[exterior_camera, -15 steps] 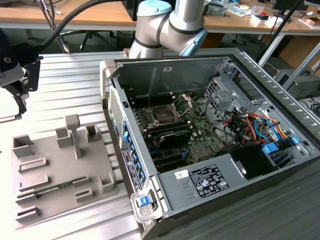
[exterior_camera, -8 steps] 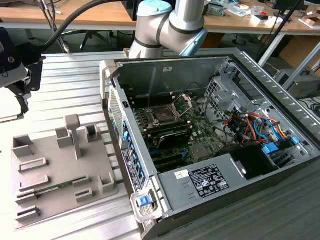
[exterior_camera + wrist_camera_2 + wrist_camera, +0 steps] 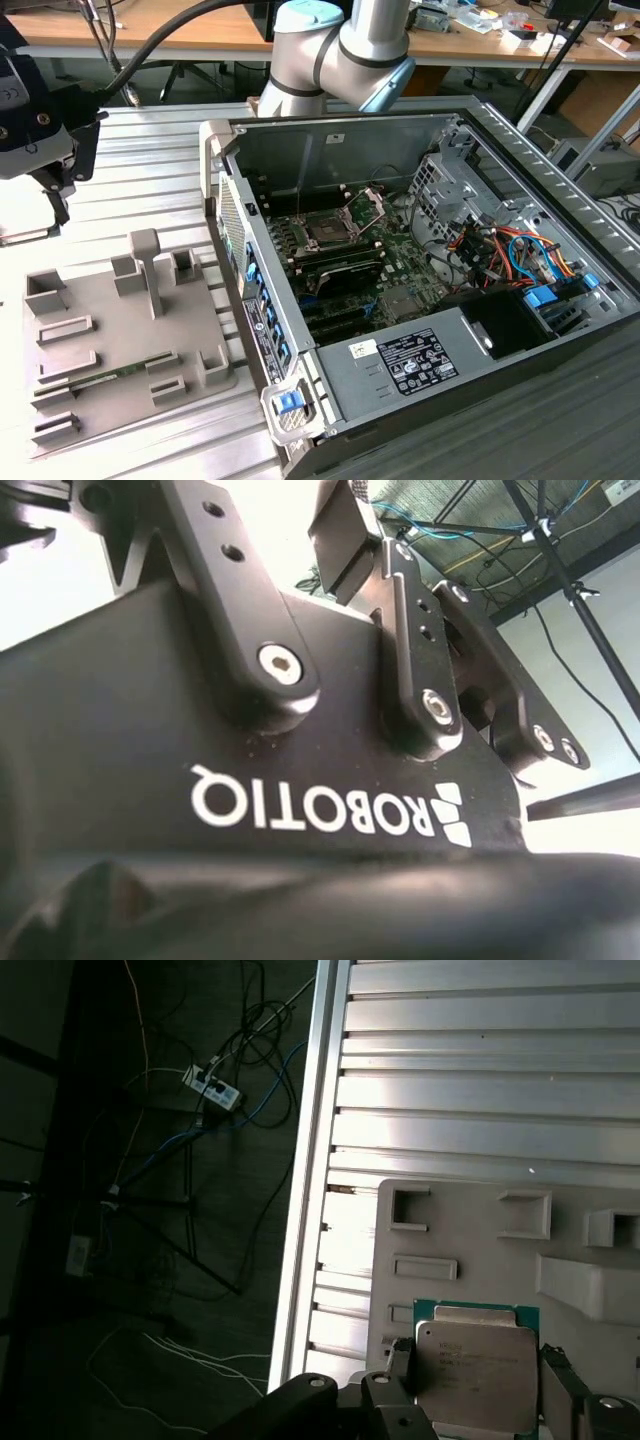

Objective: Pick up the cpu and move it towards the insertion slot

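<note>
Claw (image 3: 480, 1400) in the first wrist view appears clamped on the cpu (image 3: 472, 1355), fingers (image 3: 400, 1368) at two opposite edges, over the grey fixture plate (image 3: 470, 1230) on the ribbed desk (image 3: 480, 1090); the insertion slot (image 3: 326, 231) lies mid-frame in the exterior view, inside the open computer case (image 3: 300, 150)

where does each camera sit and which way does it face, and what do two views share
Exterior view: off the arm, looking down on the table, the open computer case with the insertion slot and the grey tray; the arm and the hand show.
First wrist view: on the wrist, facing down past the hand's fingers, which grip the cpu, onto tray, table and floor.
Second wrist view: on the wrist, close against the hand's black links.
Shared: exterior and first wrist views both show tray and table.
</note>
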Robot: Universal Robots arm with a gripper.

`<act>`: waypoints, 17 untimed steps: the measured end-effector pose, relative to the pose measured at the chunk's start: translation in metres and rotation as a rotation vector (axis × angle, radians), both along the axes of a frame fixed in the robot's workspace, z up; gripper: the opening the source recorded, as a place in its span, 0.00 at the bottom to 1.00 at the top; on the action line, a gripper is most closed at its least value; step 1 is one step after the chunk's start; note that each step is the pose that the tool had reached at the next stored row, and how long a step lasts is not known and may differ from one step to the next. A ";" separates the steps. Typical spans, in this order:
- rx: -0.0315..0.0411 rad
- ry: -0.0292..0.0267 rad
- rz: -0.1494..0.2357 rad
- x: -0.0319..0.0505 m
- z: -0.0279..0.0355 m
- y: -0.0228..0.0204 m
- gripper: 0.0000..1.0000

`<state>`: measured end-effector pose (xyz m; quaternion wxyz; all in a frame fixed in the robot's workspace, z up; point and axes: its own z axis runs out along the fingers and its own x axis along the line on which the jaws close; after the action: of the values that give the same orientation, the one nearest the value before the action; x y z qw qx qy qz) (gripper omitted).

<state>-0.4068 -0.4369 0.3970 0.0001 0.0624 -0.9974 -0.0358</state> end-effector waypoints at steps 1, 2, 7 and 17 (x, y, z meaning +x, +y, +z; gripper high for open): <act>0.0000 0.0000 0.000 0.0008 0.0000 0.0000 0.55; 0.0000 0.0000 0.000 0.0017 0.0000 0.0000 0.55; 0.0000 0.0002 0.000 0.0074 0.0000 0.0000 0.55; 0.0000 0.0003 0.000 0.0178 0.0000 0.0000 0.55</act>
<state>-0.3890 -0.4369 0.3969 0.0002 0.0625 -0.9974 -0.0358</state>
